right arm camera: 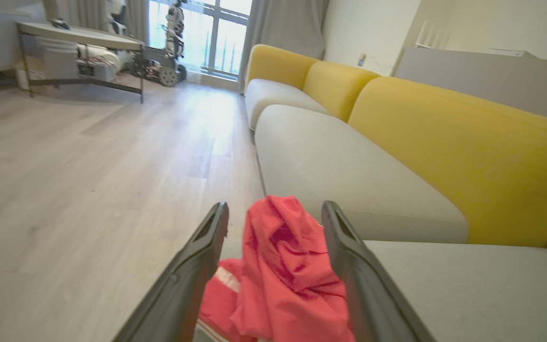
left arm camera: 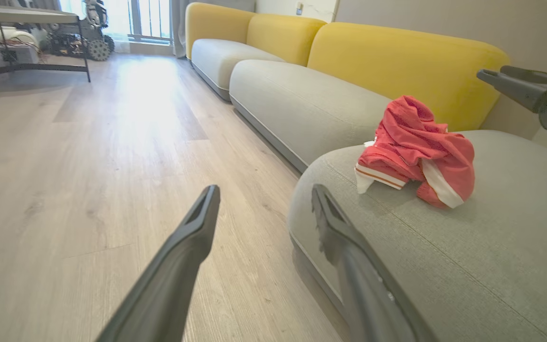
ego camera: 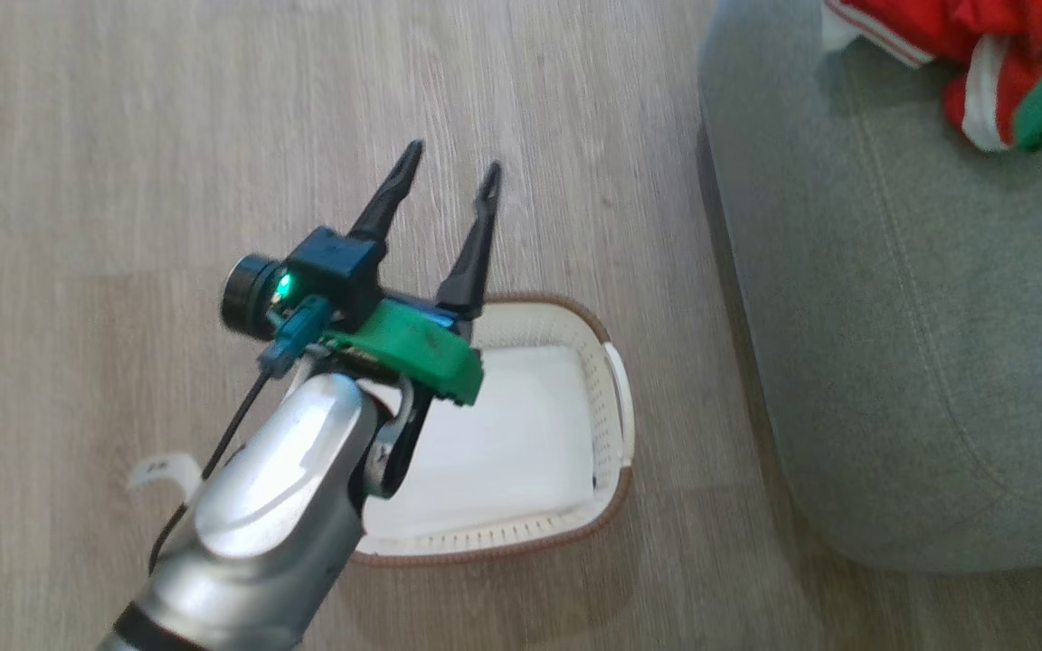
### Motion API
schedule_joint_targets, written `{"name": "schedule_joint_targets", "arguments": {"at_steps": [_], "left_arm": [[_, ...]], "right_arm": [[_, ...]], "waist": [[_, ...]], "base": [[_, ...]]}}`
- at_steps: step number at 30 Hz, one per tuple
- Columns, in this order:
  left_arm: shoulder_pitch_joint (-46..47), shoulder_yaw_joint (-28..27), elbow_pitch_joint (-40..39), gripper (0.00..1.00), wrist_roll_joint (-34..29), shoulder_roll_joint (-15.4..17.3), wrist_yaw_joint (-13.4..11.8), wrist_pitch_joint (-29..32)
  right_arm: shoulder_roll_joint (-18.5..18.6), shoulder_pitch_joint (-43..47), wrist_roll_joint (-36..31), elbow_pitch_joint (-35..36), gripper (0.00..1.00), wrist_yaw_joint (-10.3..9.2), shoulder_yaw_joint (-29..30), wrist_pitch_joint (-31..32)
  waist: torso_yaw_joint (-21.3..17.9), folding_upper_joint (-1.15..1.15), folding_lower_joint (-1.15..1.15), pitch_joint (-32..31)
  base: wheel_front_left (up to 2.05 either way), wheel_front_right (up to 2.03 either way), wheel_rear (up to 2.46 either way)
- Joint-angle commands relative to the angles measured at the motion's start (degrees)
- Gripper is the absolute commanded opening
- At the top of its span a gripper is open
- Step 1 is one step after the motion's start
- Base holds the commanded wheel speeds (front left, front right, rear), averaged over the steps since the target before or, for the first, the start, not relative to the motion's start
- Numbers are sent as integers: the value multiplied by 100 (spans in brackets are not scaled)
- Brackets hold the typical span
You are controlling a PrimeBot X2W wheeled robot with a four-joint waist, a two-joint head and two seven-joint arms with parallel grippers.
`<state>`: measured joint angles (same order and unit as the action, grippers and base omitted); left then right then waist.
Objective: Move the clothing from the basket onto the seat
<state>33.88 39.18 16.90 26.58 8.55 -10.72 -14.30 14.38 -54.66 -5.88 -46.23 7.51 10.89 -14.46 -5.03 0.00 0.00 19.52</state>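
The red clothing [left arm camera: 416, 152] lies crumpled on the grey seat [left arm camera: 444, 266], near its rounded corner, white trim showing. In the head view the clothing [ego camera: 955, 41] is at the top right on the seat [ego camera: 892, 316]. My right gripper [right arm camera: 276, 209] is open just above and behind the clothing [right arm camera: 283, 275], whose peak rises between the fingers without being pinched. From the left wrist, the right gripper [left arm camera: 492, 73] hangs clear of the pile. My left gripper [ego camera: 452, 161] is open and holds nothing, over the floor beyond the basket [ego camera: 616, 407], whose white inside is bare.
The basket stands on the pale wood floor [ego camera: 123, 181] just left of the seat. A white tag hangs on the cable of my left arm at the lower left. More grey seats with yellow backs [right arm camera: 444, 137] run on; a table [right arm camera: 79, 35] and a wheeled machine [right arm camera: 169, 71] stand far off.
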Motion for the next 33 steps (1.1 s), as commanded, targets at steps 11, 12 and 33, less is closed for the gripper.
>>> {"name": "schedule_joint_targets", "arguments": {"at_steps": [11,12,33], "left_arm": [[-1227,-973,-359,100,-48,352,-275,-69],[-1352,-1062,-405,100,-60,371,-303,-69],[-3605,-2437,-1211,100,-365,447,-531,-70]], "right_arm": [[-779,1600,874,1386,100,-2,-785,-53],[-830,1758,939,1488,100,-2,-819,-53],[-1149,4298,1785,3142,100,-2,-1229,-53]], "waist": [[296,0,0,-1124],[309,0,0,-1186],[476,0,0,-1870]], "base": [[0,0,0],[0,0,0],[0,0,0]]}}
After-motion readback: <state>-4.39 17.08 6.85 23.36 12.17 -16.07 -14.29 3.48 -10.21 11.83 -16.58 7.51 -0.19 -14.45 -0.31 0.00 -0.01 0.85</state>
